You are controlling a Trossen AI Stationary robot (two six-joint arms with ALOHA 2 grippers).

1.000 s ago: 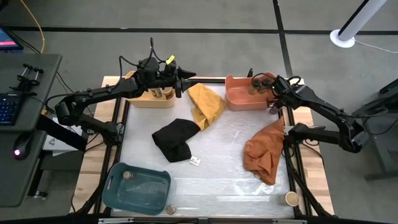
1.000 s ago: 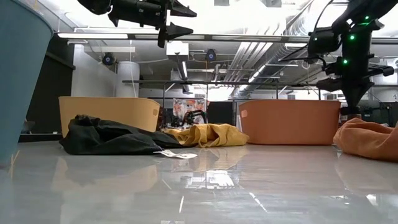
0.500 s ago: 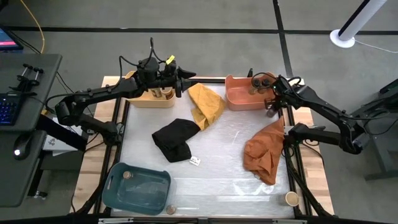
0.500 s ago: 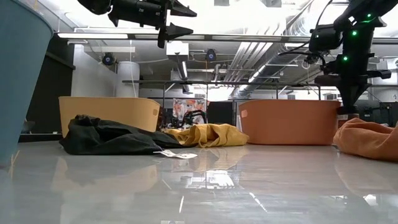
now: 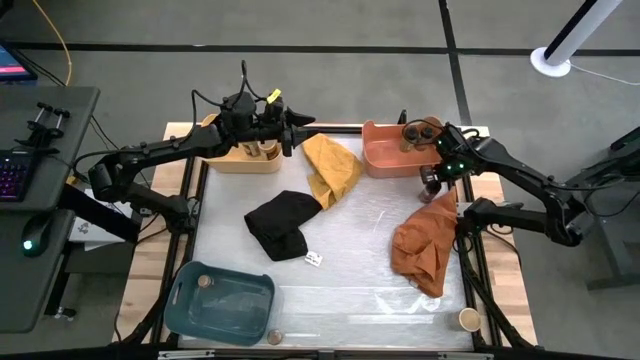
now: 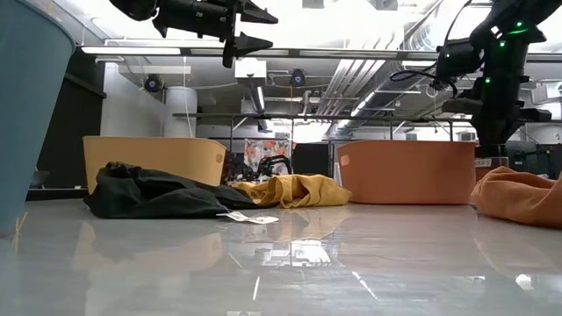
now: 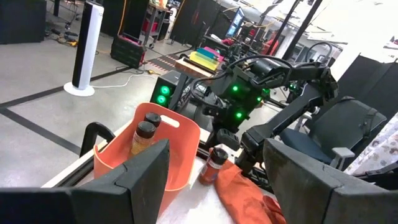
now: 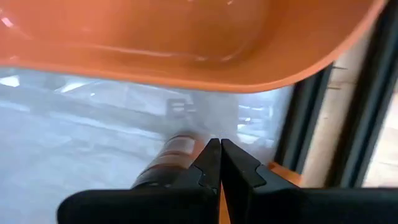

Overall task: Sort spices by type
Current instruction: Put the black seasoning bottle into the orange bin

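While the right hand (image 5: 432,178), fingers pressed together and holding nothing, hovers just above a spice jar (image 7: 216,165) standing beside the orange bin (image 5: 385,158), we judge it must open to grasp it.

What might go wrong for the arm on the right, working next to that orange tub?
1. The right gripper is shut with nothing between its fingers, right beside a jar that stands on the table against the orange cloth. A small sideways move would probably tip it.
2. The jar sits close under the orange tub's wall, so there seems little room to open the fingers around it.
3. The cloth might snag and drag along.
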